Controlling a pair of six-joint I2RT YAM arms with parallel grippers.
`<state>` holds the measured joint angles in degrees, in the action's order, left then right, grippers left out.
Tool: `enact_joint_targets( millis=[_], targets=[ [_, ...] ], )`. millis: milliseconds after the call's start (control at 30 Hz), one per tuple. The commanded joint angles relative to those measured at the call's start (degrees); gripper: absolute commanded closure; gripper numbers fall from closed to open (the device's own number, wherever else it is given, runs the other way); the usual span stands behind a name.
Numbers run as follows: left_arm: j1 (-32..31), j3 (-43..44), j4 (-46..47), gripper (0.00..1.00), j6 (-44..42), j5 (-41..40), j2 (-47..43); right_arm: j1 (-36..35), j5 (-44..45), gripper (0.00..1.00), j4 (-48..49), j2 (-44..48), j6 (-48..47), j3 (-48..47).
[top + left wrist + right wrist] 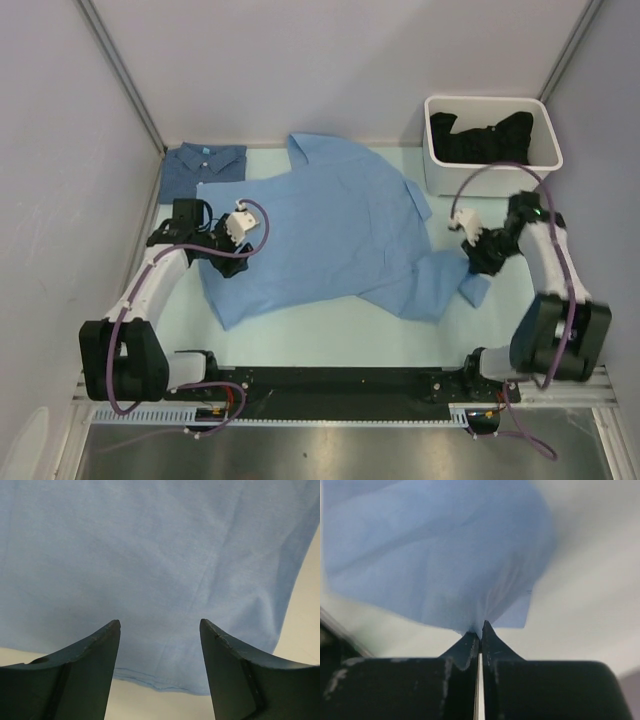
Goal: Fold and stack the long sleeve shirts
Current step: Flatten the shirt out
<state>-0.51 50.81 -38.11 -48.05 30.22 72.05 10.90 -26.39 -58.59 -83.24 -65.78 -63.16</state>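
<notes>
Two cloth shirts lie on the pale green table (330,335). The light sky-blue collared shirt (330,240) is spread across the middle. Its sleeve at 12 o'clock is near the grey back wall (330,60), and its 10 o'clock corner meets the folded darker denim-blue shirt with a turquoise neck label (205,168). At its 2 o'clock, the white plastic bin (440,175) holding black cloth (480,135) stands just beside the shoulder.

Bare table runs along 6 o'clock, between the shirt's side edge and the black base rail (330,385), with narrower strips at 3 and 9 o'clock beside the side walls.

The right gripper (480,630) is clenched on a pinch of the sky-blue sleeve at the shirt's 4 o'clock. The left gripper (160,625) stands released over the shirt's 9 o'clock edge, grasping nothing, the stitched hem showing between its fingers (90,652).
</notes>
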Motion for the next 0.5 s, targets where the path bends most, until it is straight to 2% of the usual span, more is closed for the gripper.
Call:
enact_joint_targets(
  millis=[0,33,67,133,167,200,233,300,367,400,467],
  targets=[
    [2.2,-0.4,0.7,0.30,-1.4,0.6,-1.2,6.8,7.0,1.00,-21.6,27.0,-33.5,10.5],
    [2.6,-0.8,0.7,0.30,-1.4,0.5,-1.3,8.0,9.3,0.96,-23.9,30.5,-36.4,15.6],
    [3.1,-1.1,0.5,0.28,-0.9,0.6,-1.1,8.6,11.1,0.73,-24.6,34.2,-39.0,17.3],
    [4.5,-0.4,-0.5,0.28,0.1,0.9,0.5,9.5,12.2,0.45,-25.7,38.8,-43.4,18.8],
    [5.3,1.2,-1.0,0.28,1.7,1.2,1.3,9.5,11.0,0.25,-25.4,38.2,-43.1,17.0],
    [6.0,2.0,-1.6,0.28,2.3,1.7,2.1,9.5,8.1,0.22,-24.5,37.0,-39.5,15.4],
    [6.9,2.8,-2.8,0.29,2.8,1.9,3.6,9.2,6.8,0.20,-21.1,31.9,-36.5,13.3],
    [7.3,3.9,-3.5,0.29,3.1,1.5,4.5,8.2,3.9,0.14,-18.3,24.6,-29.7,5.1],
    [7.5,3.9,-5.7,0.29,1.0,2.0,4.4,7.6,0.0,0.01,-18.0,13.1,-19.7,-2.8],
    [7.4,4.0,-7.3,0.29,-0.4,2.8,4.2,6.9,-3.9,0.00,-19.0,9.6,-17.1,-9.8],
    [6.9,3.3,-12.9,0.28,-5.2,5.0,2.6,3.6,-6.1,0.00,-17.5,2.0,-6.4,-14.7]
  ],
)
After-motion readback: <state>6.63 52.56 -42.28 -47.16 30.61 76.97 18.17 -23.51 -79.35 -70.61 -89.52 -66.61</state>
